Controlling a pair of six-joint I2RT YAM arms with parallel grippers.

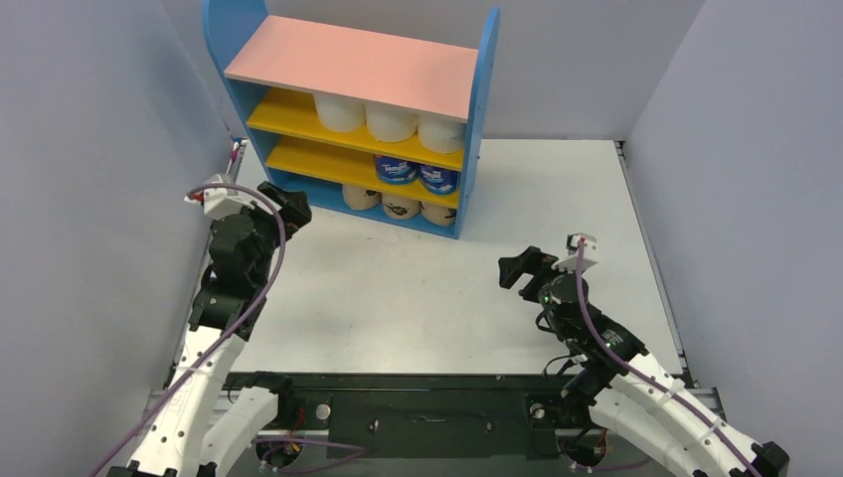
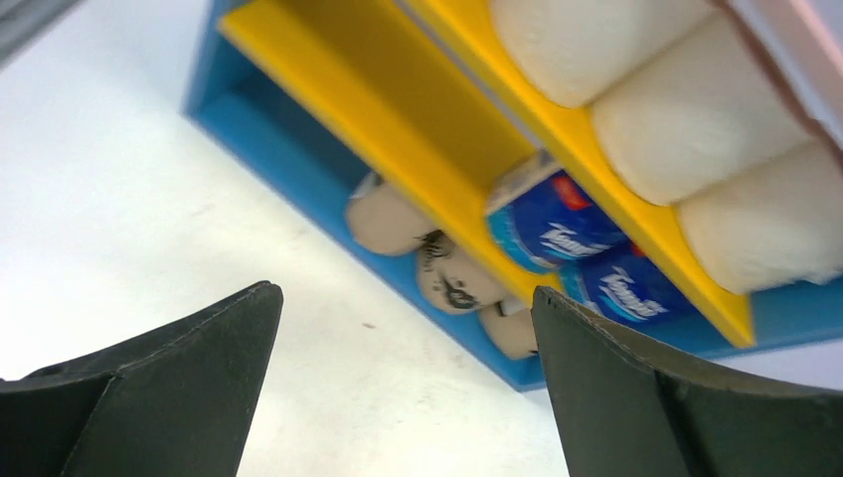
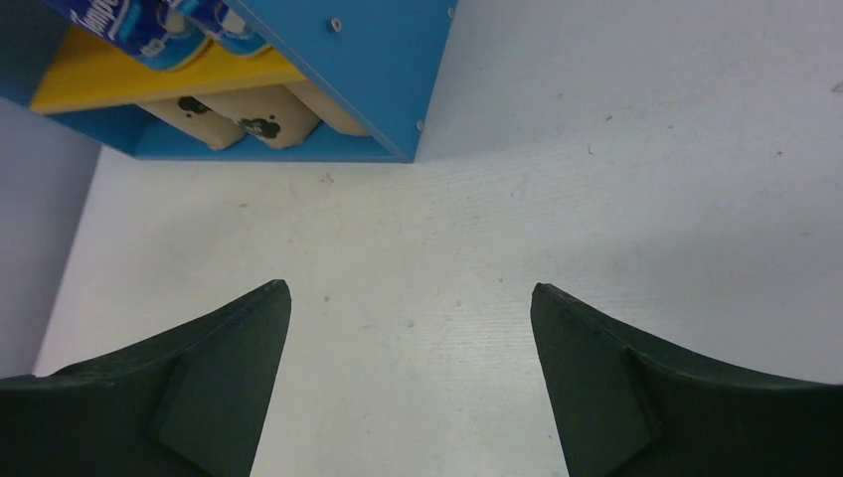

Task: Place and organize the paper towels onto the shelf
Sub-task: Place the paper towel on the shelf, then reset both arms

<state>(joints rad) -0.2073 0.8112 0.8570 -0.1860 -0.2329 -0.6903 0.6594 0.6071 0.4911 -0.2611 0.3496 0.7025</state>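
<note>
I judge the placing step finished: the white rolls (image 1: 391,121) are on the upper yellow board of the shelf (image 1: 348,60), the blue rolls (image 1: 418,174) below and the tan rolls (image 1: 401,207) on the base, all seemingly standing on end, long axis vertical. My left gripper (image 2: 403,298) and right gripper (image 3: 408,288) both have the jaws spread wide and hold nothing, so next I should only need to draw the arms back without touching the shelf
</note>
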